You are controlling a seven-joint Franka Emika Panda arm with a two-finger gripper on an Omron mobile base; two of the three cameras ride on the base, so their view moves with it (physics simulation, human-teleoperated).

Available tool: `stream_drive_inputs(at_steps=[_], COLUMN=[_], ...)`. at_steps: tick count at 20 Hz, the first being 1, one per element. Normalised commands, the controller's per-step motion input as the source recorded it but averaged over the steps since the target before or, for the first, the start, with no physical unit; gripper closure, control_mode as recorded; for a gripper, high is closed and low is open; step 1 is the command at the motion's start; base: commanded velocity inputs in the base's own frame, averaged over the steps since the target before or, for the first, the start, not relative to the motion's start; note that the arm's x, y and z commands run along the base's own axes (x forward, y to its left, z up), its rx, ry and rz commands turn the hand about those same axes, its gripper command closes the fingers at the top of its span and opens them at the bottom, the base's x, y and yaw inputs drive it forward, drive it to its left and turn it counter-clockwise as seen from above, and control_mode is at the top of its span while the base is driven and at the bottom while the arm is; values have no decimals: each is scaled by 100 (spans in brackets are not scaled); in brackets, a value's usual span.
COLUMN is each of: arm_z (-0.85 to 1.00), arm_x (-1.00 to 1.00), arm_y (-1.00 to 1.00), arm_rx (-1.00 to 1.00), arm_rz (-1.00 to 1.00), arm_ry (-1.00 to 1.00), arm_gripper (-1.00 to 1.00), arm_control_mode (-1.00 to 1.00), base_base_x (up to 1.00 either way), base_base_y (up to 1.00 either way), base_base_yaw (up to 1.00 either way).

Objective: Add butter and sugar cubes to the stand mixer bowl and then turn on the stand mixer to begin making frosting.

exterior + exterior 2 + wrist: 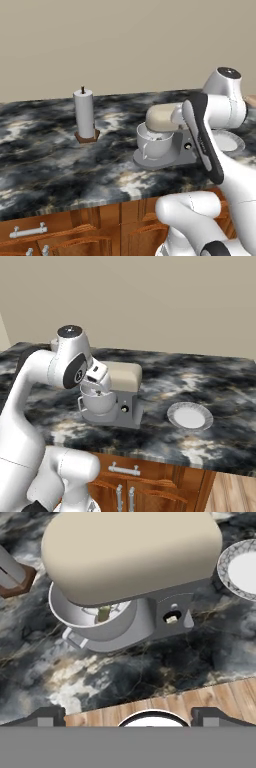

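Sitting on the mixer's flat grey base, the stand mixer bowl (92, 624) lies ahead of the gripper (128, 714) and to its left in the hand view, tucked under the cream-beige head of the stand mixer (131, 554). A small yellowish piece, perhaps the butter (103, 613), shows inside the bowl beside the whisk wires. The small side knob (172, 617) faces the gripper almost straight ahead. The gripper stands wide open, holding nothing. Beyond, on the dark marbled table (165, 667), a round white plate (243, 568) lies to the right and a paper-towel roll (84, 114) to the left.
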Motion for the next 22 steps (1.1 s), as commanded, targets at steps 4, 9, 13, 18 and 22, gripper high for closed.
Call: stream_drive_inputs(at_steps=[4, 9, 13, 18, 22], arm_z=[-2, -25, -39, -37, -35], arm_x=[-3, 4, 14, 23, 30], arm_y=[1, -14, -22, -18, -17], arm_rx=[-2, -2, -2, -5, -7], arm_rz=[0, 4, 4, 3, 6], arm_ry=[0, 0, 4, 9, 13], arm_gripper=[-100, -100, -100, -100, -100], arm_control_mode=[-100, -100, -100, -100, -100], base_base_x=[0, 0, 0, 0, 0], base_base_y=[0, 0, 0, 0, 0], base_base_yaw=[0, 0, 0, 0, 0])
